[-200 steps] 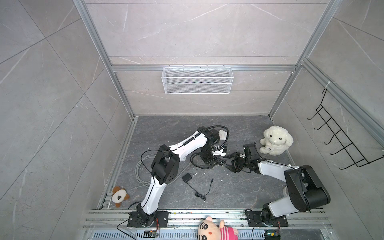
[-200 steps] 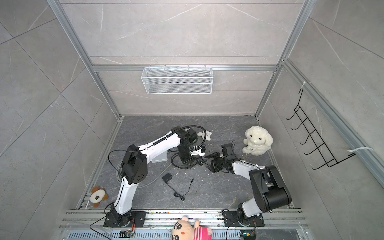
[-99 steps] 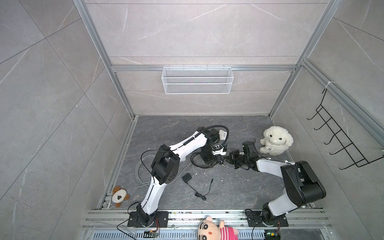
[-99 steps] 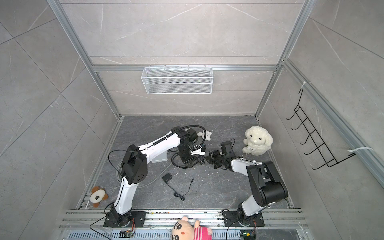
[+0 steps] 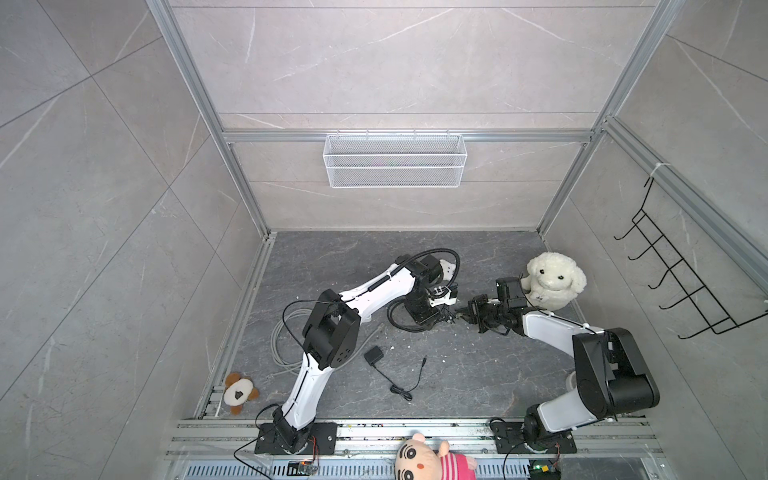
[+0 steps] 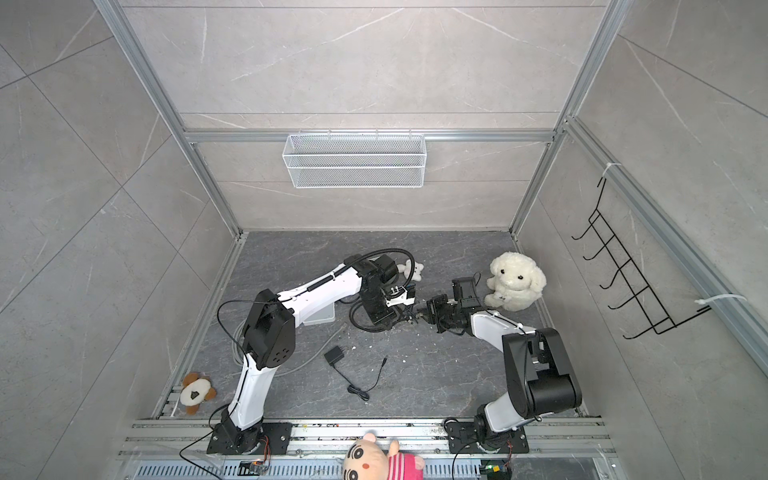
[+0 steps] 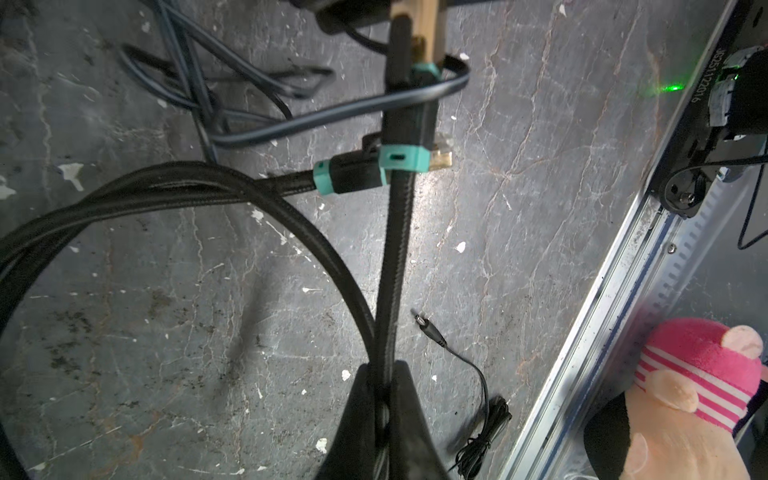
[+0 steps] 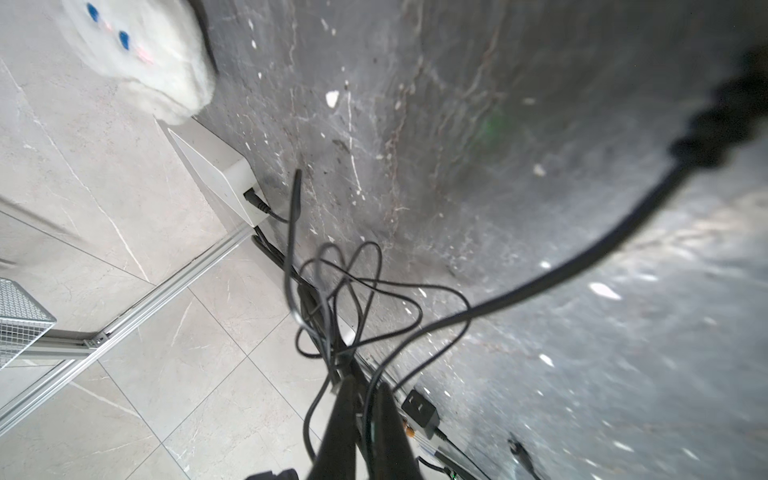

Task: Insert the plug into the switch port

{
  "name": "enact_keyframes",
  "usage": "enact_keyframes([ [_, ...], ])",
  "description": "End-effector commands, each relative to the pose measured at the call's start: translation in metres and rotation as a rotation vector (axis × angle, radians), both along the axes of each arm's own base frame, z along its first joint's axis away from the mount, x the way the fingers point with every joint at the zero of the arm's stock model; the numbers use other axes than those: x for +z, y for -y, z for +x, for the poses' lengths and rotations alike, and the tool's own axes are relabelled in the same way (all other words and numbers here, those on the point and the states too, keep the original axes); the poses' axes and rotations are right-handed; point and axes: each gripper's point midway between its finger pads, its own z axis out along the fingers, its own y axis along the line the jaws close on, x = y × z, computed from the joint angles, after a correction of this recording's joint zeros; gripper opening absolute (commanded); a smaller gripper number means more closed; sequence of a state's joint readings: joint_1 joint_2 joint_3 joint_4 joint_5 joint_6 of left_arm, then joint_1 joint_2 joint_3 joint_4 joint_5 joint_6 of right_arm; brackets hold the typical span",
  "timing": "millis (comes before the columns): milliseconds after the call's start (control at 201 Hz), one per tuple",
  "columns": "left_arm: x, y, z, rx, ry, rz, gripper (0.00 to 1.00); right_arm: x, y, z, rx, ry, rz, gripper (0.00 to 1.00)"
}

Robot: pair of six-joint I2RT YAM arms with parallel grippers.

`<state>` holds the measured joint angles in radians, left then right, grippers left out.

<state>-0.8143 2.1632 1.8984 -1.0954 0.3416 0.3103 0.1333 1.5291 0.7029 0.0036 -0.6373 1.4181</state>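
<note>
Clamped shut since a second ago, from half open — right gripper (image 8: 365, 399), now pinching a thin black wire (image 8: 291, 241). Sits close beside left gripper (image 7: 384, 386), mid-floor in both top views. Left gripper's side: squeezed tight on a black braided cable (image 7: 392, 257). Crossed further along by a black plug with teal bands and gold tip (image 7: 357, 174) — well apart from white box-shaped switch (image 6: 322, 316), tucked under left forearm.

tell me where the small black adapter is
In both top views the black adapter lies on the floor near the middle, just right of the left arm's elbow.
</note>
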Motion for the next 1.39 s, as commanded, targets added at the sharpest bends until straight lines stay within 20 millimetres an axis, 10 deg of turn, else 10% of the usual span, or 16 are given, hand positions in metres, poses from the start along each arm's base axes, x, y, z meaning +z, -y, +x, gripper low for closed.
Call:
enact_keyframes([
  [0, 0.014, -0.029, -0.002, 0.06, -0.016, 0.076, 0.0, 0.001, 0.016, 0.002, -0.011, 0.022, -0.043, 0.02],
  [189, 0.011, -0.033, -0.011, 0.05, -0.063, 0.099, 0.0, 0.003, 0.023, 0.01, -0.03, 0.04, -0.049, 0.0],
  [319, 0.013, -0.03, -0.011, 0.056, -0.054, 0.074, 0.0, 0.007, 0.023, 0.015, 0.009, 0.073, -0.055, 0.4],
  [468, 0.011, -0.032, -0.009, 0.065, -0.064, 0.087, 0.0, 0.018, 0.042, 0.014, 0.156, 0.189, -0.197, 0.49],
  [637, 0.005, -0.029, -0.007, 0.079, -0.093, 0.078, 0.0, 0.05, 0.033, 0.01, 0.557, 0.537, -0.399, 0.44],
  [931, 0.001, -0.03, -0.006, 0.102, -0.174, 0.087, 0.0, 0.036, -0.012, -0.028, 1.143, 0.908, -0.845, 0.44],
  [1389, 0.006, -0.032, -0.005, 0.125, -0.172, 0.012, 0.0, -0.001, -0.021, -0.015, 1.347, 1.133, -0.984, 0.48],
])
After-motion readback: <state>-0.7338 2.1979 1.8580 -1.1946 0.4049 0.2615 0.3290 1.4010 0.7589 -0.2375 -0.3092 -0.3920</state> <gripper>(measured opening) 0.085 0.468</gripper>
